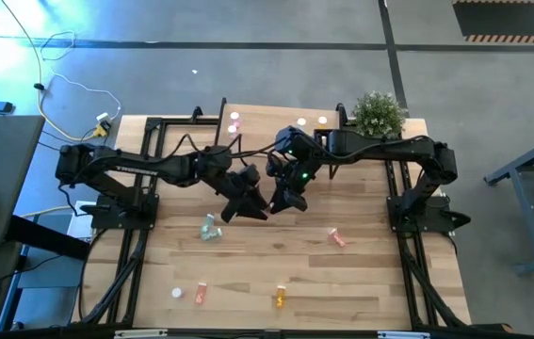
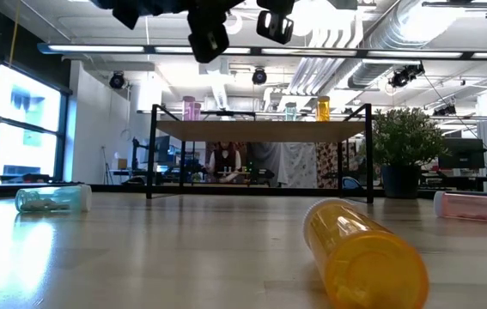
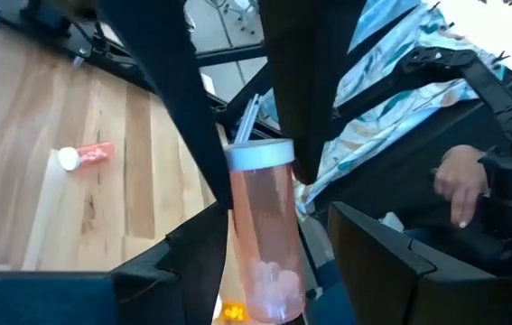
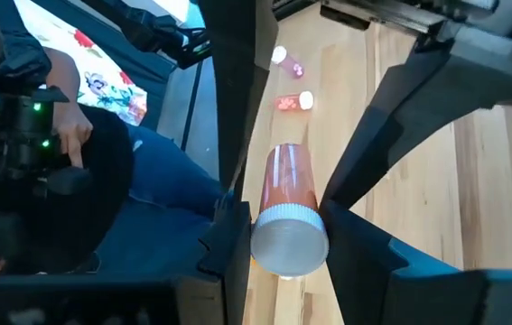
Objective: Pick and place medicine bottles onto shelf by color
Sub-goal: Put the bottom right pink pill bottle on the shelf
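Observation:
A salmon-red medicine bottle (image 3: pixel 263 230) with a white cap is held in the air over the table's middle, between both grippers. My right gripper (image 4: pixel 289 246) (image 1: pixel 287 196) is shut on it. My left gripper (image 3: pixel 274 266) (image 1: pixel 245 203) is open, with its fingers on either side of the bottle's lower body. One finger is close against the body and a gap shows at the other. The shelf (image 2: pixel 260 129) (image 1: pixel 276 122) stands at the far edge with pink (image 2: pixel 191 107), pale green (image 2: pixel 290 110) and orange (image 2: pixel 323 108) bottles upright on it. In the high view both grippers hide the held bottle. My right gripper pinches the bottle's white cap (image 4: pixel 289 236) between its two fingers. The cap fills the gap from one finger (image 4: pixel 233 244) to the other. The salmon body points away from the gripper toward my left gripper, and the bottle is lifted clear of the table.
Loose bottles lie on their sides on the table: green (image 1: pixel 210 229), salmon (image 1: pixel 336 237) and orange (image 1: pixel 280 298) (image 2: pixel 363 249); a pink one stands upright. A potted plant (image 1: pixel 378 113) stands at the far right beside the shelf. A person's hand (image 3: pixel 459 185) shows beyond the table.

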Tool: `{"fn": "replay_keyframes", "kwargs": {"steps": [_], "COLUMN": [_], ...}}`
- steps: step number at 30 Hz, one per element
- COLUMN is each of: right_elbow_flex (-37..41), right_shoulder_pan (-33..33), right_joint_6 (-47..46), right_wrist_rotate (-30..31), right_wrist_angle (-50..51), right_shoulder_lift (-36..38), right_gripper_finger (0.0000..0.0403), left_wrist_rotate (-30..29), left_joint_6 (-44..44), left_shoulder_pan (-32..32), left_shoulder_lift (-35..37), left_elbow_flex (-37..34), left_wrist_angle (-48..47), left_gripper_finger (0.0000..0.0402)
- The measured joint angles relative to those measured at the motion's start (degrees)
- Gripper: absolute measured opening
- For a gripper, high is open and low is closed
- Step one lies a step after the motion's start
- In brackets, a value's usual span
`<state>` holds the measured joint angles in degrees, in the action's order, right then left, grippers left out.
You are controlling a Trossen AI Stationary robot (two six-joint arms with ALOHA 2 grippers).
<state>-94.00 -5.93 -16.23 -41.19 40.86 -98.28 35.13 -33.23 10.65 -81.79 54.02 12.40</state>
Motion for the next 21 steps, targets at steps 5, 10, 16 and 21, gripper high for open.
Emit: {"fn": "replay_keyframes", "kwargs": {"steps": [5, 10, 16, 21], "right_elbow_flex": [0.0, 0.0, 0.0, 0.0], "right_shoulder_pan": [0.0, 0.0, 0.0, 0.0], "right_joint_6": [-0.21, -0.22, -0.22, -0.44], "right_wrist_rotate": [-1.12, -2.33, -2.38, -2.34], "right_wrist_angle": [0.0, -0.04, -0.6, -1.55], "right_shoulder_lift": [-0.02, -0.02, -0.02, -0.02], "right_gripper_finger": [0.0114, 0.0114, 0.0114, 0.0114], "left_wrist_rotate": [0.2, 0.01, 1.18, 1.22], "left_joint_6": [-0.74, -1.11, -1.11, -1.11], "left_shoulder_pan": [1.05, 1.42, 1.17, 0.94], "left_shoulder_lift": [-0.09, -0.07, -0.07, -0.07], "left_elbow_flex": [0.0, 0.0, 0.0, 0.0], "left_wrist_angle": [0.33, 1.12, 1.12, 1.12], "left_gripper_finger": [0.0184, 0.0184, 0.0163, 0.0149]}}
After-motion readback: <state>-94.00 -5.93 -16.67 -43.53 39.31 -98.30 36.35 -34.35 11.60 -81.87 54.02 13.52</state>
